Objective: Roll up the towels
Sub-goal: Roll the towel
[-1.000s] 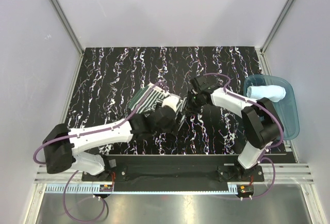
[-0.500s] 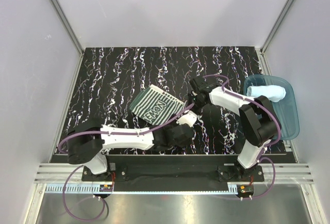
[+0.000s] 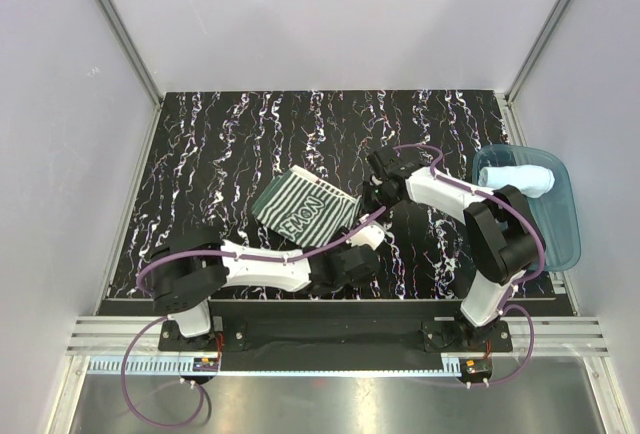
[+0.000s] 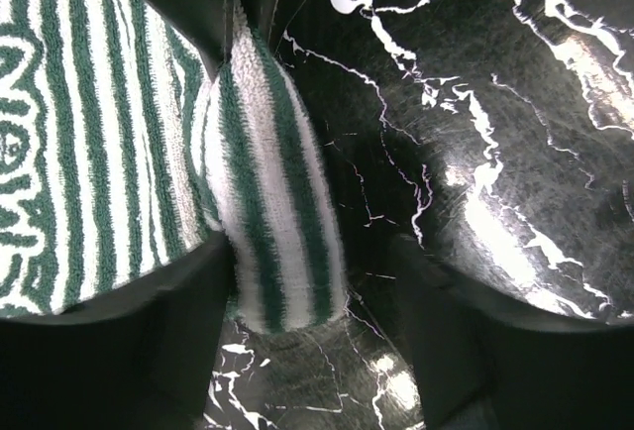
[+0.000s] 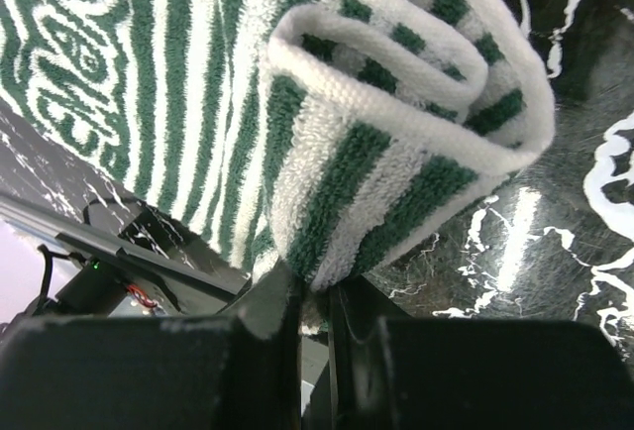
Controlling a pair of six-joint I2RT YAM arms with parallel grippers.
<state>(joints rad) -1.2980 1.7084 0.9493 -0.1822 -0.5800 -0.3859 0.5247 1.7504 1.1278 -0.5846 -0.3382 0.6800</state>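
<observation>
The striped towel [image 3: 303,209] lies mostly flat on the black marble table, its right edge lifted and curled. My right gripper [image 3: 374,197] is shut on that curled edge; in the right wrist view the fold [image 5: 396,143] loops over just above the gripper [image 5: 315,301]. My left gripper [image 3: 368,234] is open and low, just near of the same edge; in the left wrist view [image 4: 317,351] the hanging fold [image 4: 263,202] sits between the wide-apart fingers [image 4: 119,351] without being gripped. The pale blue towel [image 3: 517,178] lies rolled in the tray.
A translucent blue plastic tray [image 3: 562,239] stands at the table's right edge. The left arm's forearm [image 3: 265,264] lies low along the near edge. White walls and metal posts enclose the back and sides.
My left arm has drawn back from on top of the striped towel toward the near edge, uncovering the towel. My right gripper has stayed on the towel's right edge.
</observation>
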